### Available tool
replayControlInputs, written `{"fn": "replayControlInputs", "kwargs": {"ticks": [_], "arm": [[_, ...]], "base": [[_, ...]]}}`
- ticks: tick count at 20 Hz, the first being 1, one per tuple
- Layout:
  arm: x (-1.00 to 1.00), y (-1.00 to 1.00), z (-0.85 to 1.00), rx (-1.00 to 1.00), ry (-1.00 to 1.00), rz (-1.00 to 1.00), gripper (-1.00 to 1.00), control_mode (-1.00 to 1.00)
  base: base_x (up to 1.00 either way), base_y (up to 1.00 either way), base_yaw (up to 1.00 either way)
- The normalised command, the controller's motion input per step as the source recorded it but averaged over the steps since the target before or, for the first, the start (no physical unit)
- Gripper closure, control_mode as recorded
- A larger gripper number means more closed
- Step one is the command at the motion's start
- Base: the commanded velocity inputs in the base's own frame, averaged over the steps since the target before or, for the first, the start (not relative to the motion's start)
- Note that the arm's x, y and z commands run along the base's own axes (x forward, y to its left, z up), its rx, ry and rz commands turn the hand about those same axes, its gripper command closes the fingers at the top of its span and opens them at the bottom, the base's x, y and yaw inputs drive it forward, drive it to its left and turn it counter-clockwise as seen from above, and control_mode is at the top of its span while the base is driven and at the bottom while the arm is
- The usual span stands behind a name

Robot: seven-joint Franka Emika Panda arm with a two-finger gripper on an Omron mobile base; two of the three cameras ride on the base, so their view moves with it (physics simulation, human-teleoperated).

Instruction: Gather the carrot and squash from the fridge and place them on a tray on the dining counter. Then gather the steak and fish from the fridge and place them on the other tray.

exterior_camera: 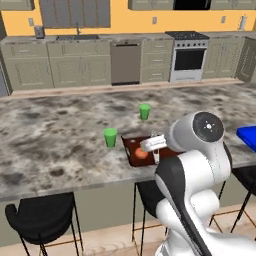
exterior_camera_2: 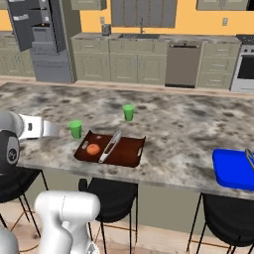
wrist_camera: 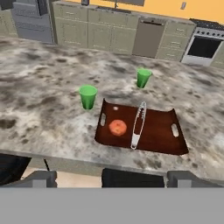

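With its fingers spread wide and holding nothing, the arm hangs back at the table's near edge, seemingly because a round orange vegetable and a long pale item already lie side by side in the brown tray.

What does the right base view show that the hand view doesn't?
Right base view alone: the blue tray at the counter's right end, and black stools under the counter. Hand view alone: the two dark tips of the open pincer at its bottom. Both: the brown tray holding an orange round thing and a long silvery thing, plus two green cups.
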Motion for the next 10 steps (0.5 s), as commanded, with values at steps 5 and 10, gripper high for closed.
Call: {"fn": "replayControlInputs", "kwargs": {"ticks": [5,10], "arm": [[0.00,0.00,0.00,0.00,0.00,0.00,-1.00,1.00],[0.00,0.00,0.00,0.00,0.00,0.00,-1.00,1.00]], "base": [[-0.21,0.96,0.00],[-0.01,1.00,0.00]]}}
